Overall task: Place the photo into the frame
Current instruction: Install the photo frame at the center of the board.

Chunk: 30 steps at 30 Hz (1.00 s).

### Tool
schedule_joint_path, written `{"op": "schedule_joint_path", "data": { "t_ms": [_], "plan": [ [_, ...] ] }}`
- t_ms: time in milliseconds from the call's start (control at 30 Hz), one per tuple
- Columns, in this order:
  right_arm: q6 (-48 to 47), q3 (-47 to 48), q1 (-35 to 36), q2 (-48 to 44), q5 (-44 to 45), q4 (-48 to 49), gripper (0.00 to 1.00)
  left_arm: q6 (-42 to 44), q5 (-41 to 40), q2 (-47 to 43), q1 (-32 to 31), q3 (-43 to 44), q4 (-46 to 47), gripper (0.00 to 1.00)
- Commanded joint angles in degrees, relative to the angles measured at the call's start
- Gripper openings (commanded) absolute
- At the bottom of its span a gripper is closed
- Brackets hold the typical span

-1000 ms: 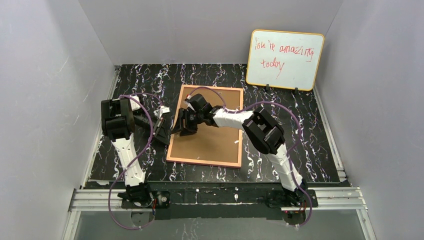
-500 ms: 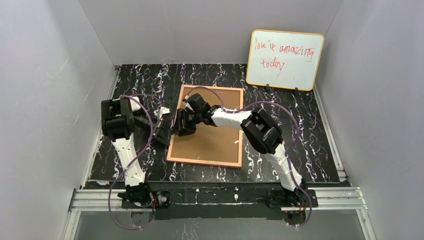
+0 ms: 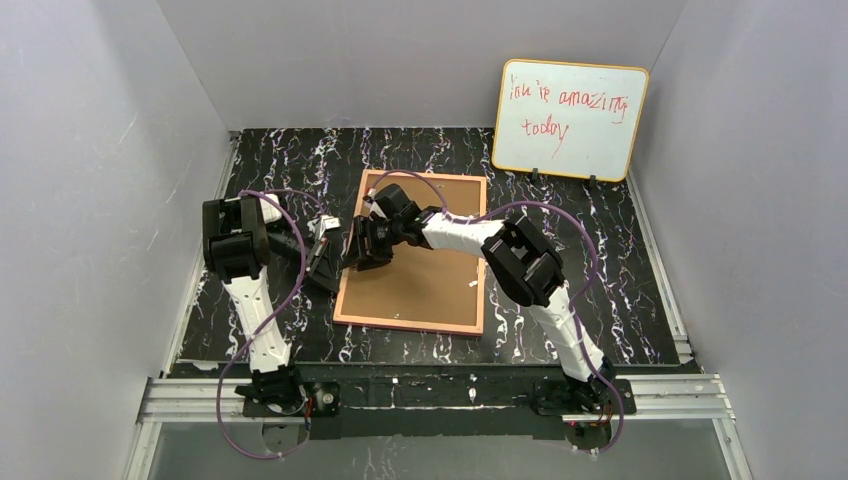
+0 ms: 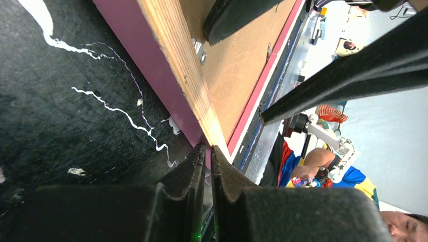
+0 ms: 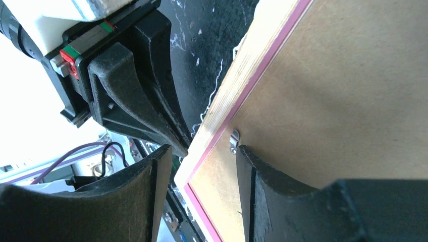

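Straddling the edge of the frame [image 3: 430, 290] half open and empty, the right gripper [image 5: 202, 151] may skid past the metal tab [image 5: 233, 139] — jolting the frame against the shut left gripper [image 4: 208, 147]

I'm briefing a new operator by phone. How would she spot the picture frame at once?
On the black marbled table, near its middle, a large rectangle lies back side up. That is the frame: brown hardboard with a thin pink border, unlike the yellow-edged whiteboard with red writing standing at the back right.

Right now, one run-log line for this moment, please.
pink rectangular picture frame: face down | left gripper: shut at edge | right gripper: open astride edge | photo: unseen
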Motion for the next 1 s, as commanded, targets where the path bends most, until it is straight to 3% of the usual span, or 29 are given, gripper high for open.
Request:
{"op": "schedule_joint_path", "data": {
  "t_ms": [0, 967],
  "plan": [
    [-2.55, 1.32, -1.52, 0.02, 2.55, -2.52, 0.59, 1.09, -2.78, -0.46, -0.71, -1.2, 3.66, 0.06],
    [-0.89, 1.54, 1.01, 4.52, -2.74, 1.08, 0.54, 0.8, -2.49, -0.11, -0.71, -1.56, 4.0, 0.06]
  ]
}}
